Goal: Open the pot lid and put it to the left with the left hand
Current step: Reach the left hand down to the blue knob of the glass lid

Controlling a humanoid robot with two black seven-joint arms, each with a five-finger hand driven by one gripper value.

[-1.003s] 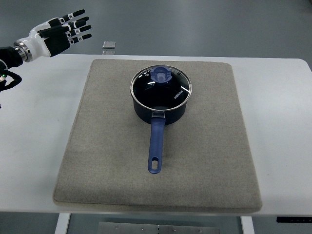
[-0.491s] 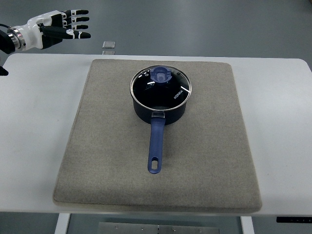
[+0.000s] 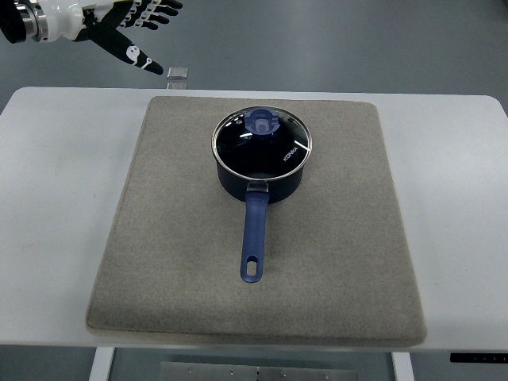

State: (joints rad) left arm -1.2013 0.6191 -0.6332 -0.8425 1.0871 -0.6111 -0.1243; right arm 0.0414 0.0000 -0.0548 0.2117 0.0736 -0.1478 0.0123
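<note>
At the top left corner I see my left hand's fingers (image 3: 147, 17) spread apart and holding nothing, the left hand (image 3: 95, 20) well apart from the work. Down on the grey mat (image 3: 159, 254) sits the blue pot (image 3: 261, 171), its glass lid (image 3: 262, 140) on it, handle (image 3: 254, 238) pointing toward me.
</note>
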